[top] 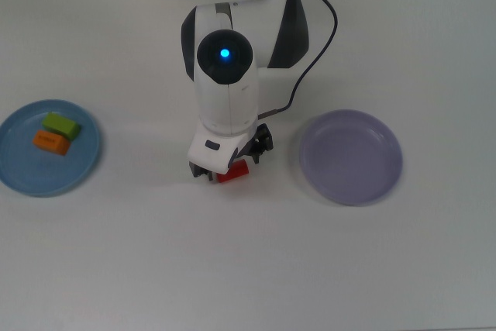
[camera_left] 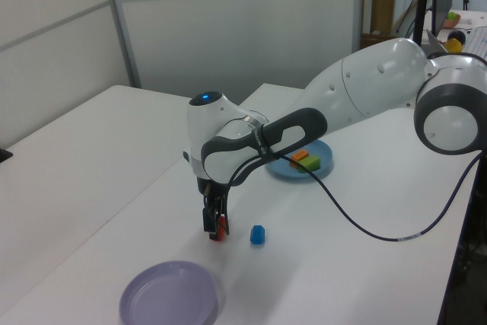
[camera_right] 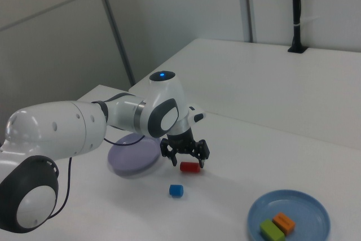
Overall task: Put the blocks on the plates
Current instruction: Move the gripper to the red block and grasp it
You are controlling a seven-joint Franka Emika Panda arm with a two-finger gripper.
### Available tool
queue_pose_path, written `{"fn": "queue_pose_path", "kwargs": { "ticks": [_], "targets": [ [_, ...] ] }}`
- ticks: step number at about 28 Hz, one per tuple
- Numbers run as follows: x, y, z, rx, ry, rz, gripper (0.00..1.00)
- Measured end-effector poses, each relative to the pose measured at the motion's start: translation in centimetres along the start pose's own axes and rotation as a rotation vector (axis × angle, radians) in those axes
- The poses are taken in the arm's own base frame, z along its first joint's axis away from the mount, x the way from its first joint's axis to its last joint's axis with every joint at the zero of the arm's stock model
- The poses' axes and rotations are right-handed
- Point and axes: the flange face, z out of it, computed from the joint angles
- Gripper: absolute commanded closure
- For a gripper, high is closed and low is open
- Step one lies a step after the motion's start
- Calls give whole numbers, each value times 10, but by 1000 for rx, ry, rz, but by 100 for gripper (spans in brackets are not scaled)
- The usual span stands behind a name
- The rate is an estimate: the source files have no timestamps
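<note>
The white robot arm [camera_left: 358, 89] reached down over the middle of the white tabletop [top: 232, 269]. Its claw [camera_left: 214, 227] hung right over the red block [camera_right: 189, 167], with one finger on each side of it in the left view, low by the tabletop. The fingers stood apart, and I could not tell if they touched the block or had hold of it. In the top view the red block [top: 235, 173] peeked out from under the arm's head. The blue cube [camera_left: 257, 234] sat just beside the claw, on the left view's right (the arm hid it in the top view). The purple plate [top: 351, 156] lay just right of the arm in the top view, with no block on it. The light blue plate [top: 23, 176] lay at the top view's left edge. The green block [top: 61, 125] and the orange block [top: 49, 143] lay on it, side by side and touching.
</note>
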Motion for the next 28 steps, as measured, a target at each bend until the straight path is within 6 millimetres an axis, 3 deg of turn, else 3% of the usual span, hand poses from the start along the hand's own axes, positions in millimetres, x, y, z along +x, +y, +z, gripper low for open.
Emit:
{"fn": "queue_pose_path", "kwargs": {
  "ticks": [3,18,22,27,28],
  "targets": [
    [0,2,1,-3,6,3,21],
    [1,3,0,-6,15,31,30],
    [3,5,-15,-12,31,40,33],
    [2,-1,-50,-5,52,43,32],
    [3,-5,-57,2,57,43,23]
  ]
}}
